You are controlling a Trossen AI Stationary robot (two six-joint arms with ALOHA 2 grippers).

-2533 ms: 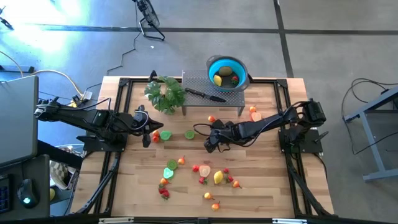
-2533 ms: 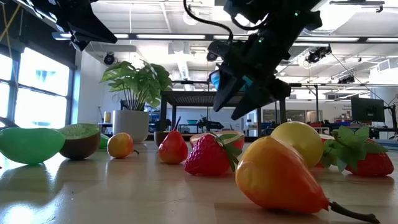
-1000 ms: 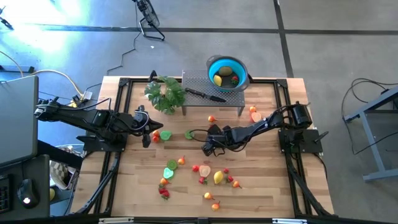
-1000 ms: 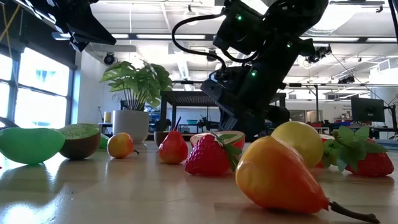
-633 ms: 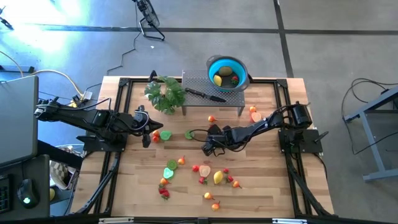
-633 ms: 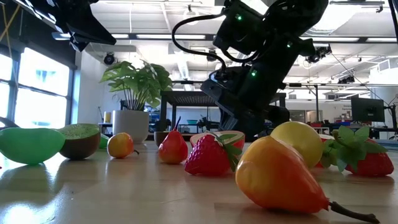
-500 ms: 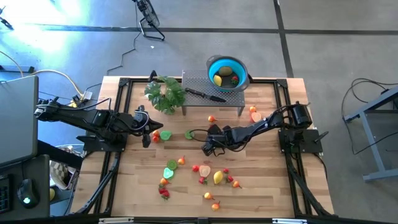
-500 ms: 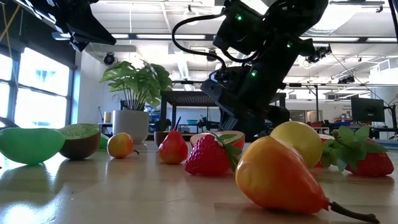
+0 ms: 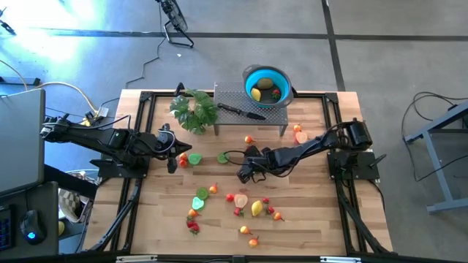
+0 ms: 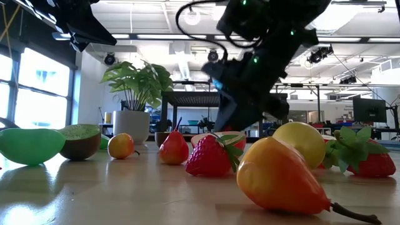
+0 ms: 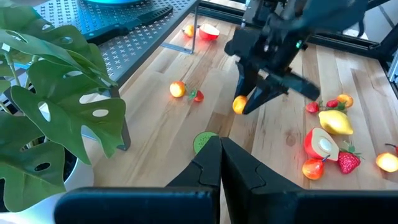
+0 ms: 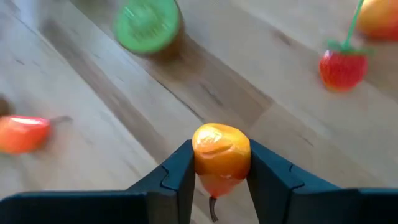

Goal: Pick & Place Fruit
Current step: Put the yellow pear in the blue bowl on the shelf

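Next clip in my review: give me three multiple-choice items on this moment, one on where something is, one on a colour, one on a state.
1. Where does the blue bowl stand?
A. on the raised mesh shelf at the table's far edge
B. on the wooden table between the arms
C. on the floor

2. What colour is the fruit between the right pincer's fingers?
A. green
B. orange
C. purple

3. How is the left pincer?
A. wide open
B. shut with nothing in it
C. shut on a strawberry

Answers: 1 A, the high view shows the bowl on the perforated shelf beside the knife. 2 B, the right wrist view shows an orange fruit pinched between both fingers. 3 B, the left wrist view shows its fingers together and empty.
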